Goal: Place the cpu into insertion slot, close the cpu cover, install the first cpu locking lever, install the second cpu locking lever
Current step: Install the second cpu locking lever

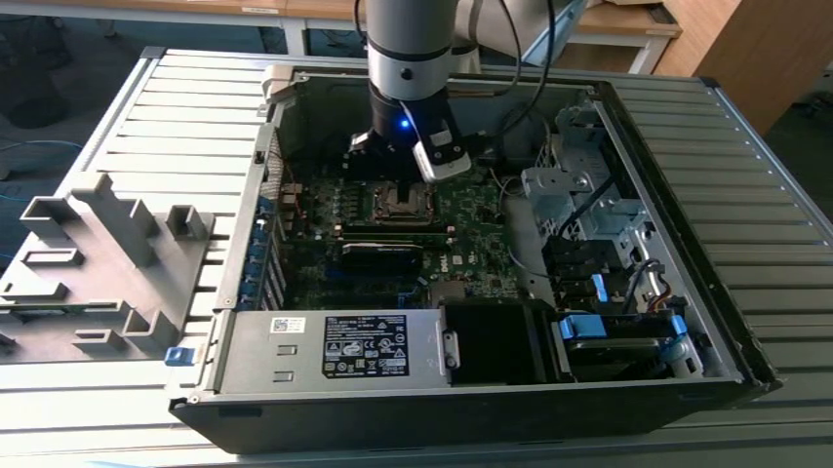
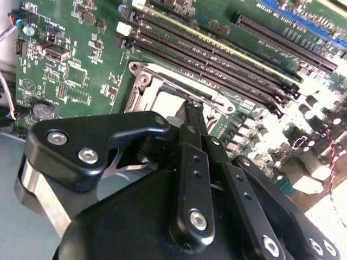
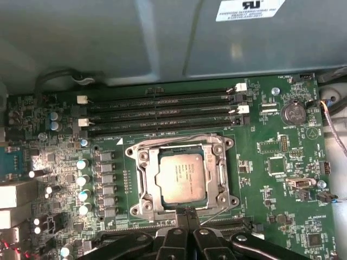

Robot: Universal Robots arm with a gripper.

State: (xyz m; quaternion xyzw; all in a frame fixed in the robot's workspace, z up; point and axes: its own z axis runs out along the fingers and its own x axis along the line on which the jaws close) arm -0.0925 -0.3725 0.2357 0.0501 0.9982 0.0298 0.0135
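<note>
The arm stands over an open computer case (image 1: 677, 292) that lies on its side on a slatted metal table (image 1: 755, 146). The gripper (image 3: 187, 216) is lowered to the motherboard (image 3: 271, 184), at the edge of the insertion slot (image 3: 142, 179).

In the first wrist view the two black fingertips (image 3: 191, 221) are pressed together with no gap between them and nothing held. They sit at the slot's frame edge nearest the gripper body, touching or just above it; contact cannot be confirmed. The second wrist view shows the same: the gripper (image 2: 191, 111) has its jaws closed, and its tip meets the near rim of the insertion slot (image 2: 142, 81).

The cpu (image 3: 181, 176) is seated flat in the slot, silvery top up, lying directly beyond the fingertips. In the second wrist view a part of the cpu (image 2: 162, 100) shows beside the fingers.

The cpu cover (image 3: 222, 176) lies down around the chip, its cut-out middle framing the metal top. A thin wire lever (image 3: 214, 215) runs slantwise just beside the fingertips, at the frame's near corner; whether it is latched cannot be told.

The long memory slots (image 3: 162, 114) lie on the far side of the slot from the jaws.

In the exterior view the gripper (image 1: 390, 166) hangs just above the insertion slot (image 1: 400, 205).
</note>
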